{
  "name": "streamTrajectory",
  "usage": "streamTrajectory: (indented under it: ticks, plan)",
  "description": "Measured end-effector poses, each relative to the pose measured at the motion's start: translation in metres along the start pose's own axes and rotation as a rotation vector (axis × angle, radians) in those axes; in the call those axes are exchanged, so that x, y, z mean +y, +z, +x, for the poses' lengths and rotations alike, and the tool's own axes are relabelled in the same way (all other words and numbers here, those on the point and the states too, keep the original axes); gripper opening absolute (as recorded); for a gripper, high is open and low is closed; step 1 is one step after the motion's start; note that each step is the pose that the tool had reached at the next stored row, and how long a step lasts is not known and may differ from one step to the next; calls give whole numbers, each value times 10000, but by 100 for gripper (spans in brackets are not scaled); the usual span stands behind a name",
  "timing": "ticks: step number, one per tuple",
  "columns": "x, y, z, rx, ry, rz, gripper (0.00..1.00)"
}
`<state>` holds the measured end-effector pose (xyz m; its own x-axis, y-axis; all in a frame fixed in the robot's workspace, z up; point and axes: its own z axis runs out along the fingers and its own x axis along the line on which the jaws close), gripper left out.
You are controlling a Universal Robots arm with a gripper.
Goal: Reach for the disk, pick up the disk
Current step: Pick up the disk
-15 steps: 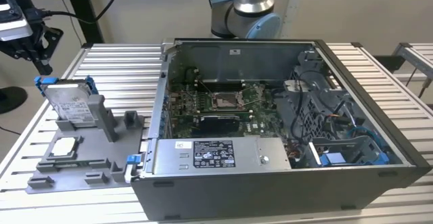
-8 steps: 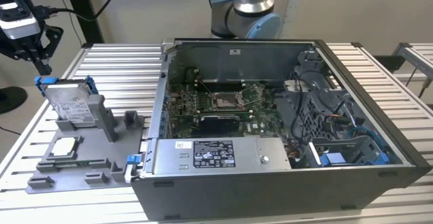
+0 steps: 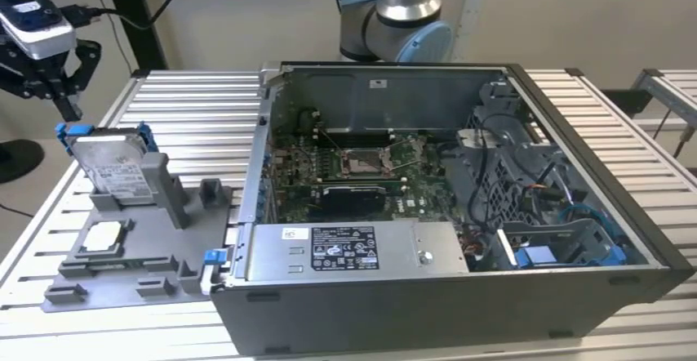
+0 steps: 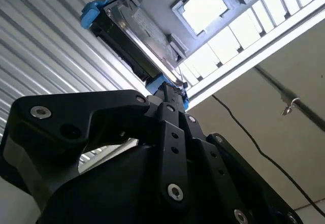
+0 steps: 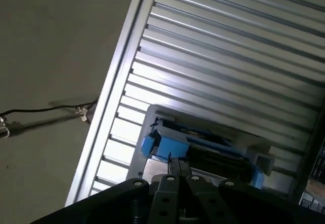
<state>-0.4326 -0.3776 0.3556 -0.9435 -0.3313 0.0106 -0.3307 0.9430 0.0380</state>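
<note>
In the exterior view, we see 1 gripper [image 3: 60, 100] above the slatted surface [image 3: 185, 108]. Its fingers are together and clamped on nothing. The 1 disk [image 3: 109, 165] lies at 5 o'clock from them, near but apart. It stands on end in 1 grey holder [image 3: 130, 251], long axis toward 12 o'clock, leaning slightly, with 2 blue rails [image 3: 68, 132] on its sides. We count 1 small square chip [image 3: 104, 234] lying in the holder, and 1 open computer case [image 3: 436, 304] at the holder's 3 o'clock.
</note>
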Motion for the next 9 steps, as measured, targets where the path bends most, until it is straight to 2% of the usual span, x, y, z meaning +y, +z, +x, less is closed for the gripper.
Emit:
streamTrajectory:
  ticks: [9]
  plan:
    - [0, 0, 0, 64, -1638, 22, 0]
